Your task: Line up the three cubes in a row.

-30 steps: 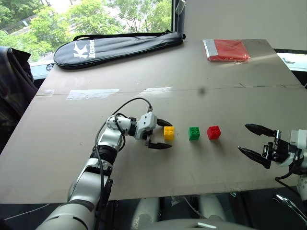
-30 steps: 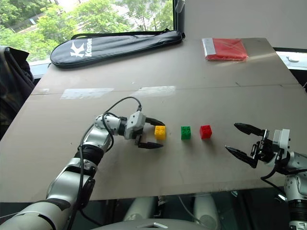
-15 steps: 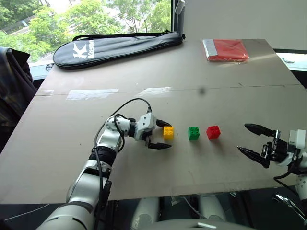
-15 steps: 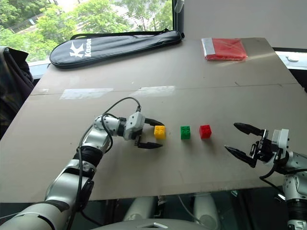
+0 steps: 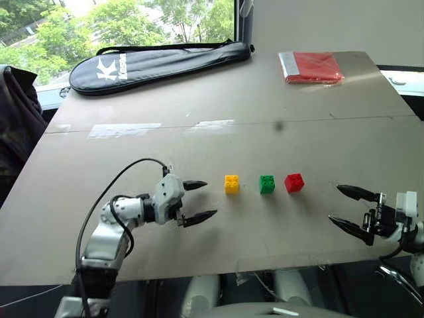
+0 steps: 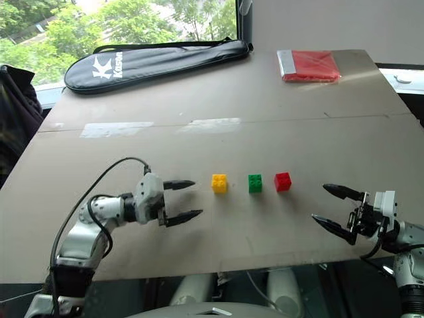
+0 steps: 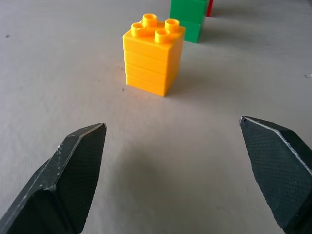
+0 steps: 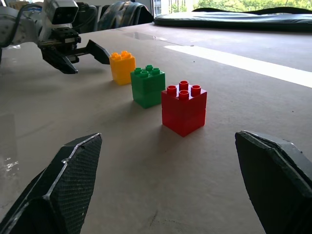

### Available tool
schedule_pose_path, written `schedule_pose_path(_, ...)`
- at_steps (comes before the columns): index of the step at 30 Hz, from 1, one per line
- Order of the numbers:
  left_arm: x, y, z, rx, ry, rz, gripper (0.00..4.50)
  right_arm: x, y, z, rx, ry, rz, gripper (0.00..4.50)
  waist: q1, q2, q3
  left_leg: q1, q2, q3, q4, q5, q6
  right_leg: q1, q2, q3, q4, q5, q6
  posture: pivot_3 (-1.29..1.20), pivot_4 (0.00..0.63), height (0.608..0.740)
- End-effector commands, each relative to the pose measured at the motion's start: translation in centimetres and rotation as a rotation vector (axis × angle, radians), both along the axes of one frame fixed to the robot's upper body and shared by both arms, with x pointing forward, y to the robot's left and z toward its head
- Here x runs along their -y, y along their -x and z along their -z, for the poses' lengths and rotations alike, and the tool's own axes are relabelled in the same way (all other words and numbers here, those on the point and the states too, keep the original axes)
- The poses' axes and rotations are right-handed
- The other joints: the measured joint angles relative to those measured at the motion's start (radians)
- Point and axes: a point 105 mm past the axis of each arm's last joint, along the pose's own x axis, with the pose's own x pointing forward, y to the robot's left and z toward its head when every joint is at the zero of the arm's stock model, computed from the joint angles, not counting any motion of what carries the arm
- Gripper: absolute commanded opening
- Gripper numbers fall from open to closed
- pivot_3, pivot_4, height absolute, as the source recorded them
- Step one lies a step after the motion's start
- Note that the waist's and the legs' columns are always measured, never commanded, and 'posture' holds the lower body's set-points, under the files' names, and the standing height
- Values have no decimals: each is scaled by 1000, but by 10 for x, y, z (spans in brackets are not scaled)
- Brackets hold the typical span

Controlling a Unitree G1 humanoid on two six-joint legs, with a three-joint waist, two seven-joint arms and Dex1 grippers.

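Three studded cubes stand in a row near the table's front: yellow cube [image 5: 231,184], green cube [image 5: 267,184], red cube [image 5: 295,183], with small gaps between them. My left gripper [image 5: 199,200] is open, a short way left of the yellow cube [image 7: 153,58], pointing at it and touching nothing. Off to the right of the red cube [image 8: 184,109], my right gripper [image 5: 349,207] hangs open at the table's front right edge, empty, aimed along the row.
A black racket bag [image 5: 159,63] lies along the far left of the table [image 5: 218,99]. A flat red packet [image 5: 313,68] sits at the far right. A dark garment [image 5: 16,112] hangs off the left edge.
My left gripper has drawn back to the left, away from the yellow cube it was straddling, leaving the cube standing free. The right gripper sank slightly.
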Motion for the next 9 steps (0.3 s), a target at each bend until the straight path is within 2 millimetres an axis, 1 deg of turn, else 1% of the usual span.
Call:
schedule_pose_path(1,-5,13,-3,34,-3,-136,4477,10,2,2,14,29,31,4500,3,0,0,1,0,0,0,0,0,0,0,0,0,0,0,0,150,694)
schedule_pose_path(5,-9,21,13,7,-30,-225,4477,14,2,7,3,47,58,4500,4,1,-1,3,0,0,0,0,0,2,1,-1,1,-2,4,0,150,694)
schedule_pose_path(9,-8,20,20,22,-30,-277,4477,16,1,7,2,51,86,4500,1,3,-2,3,0,1,0,0,0,2,2,0,1,-2,4,0,150,694)
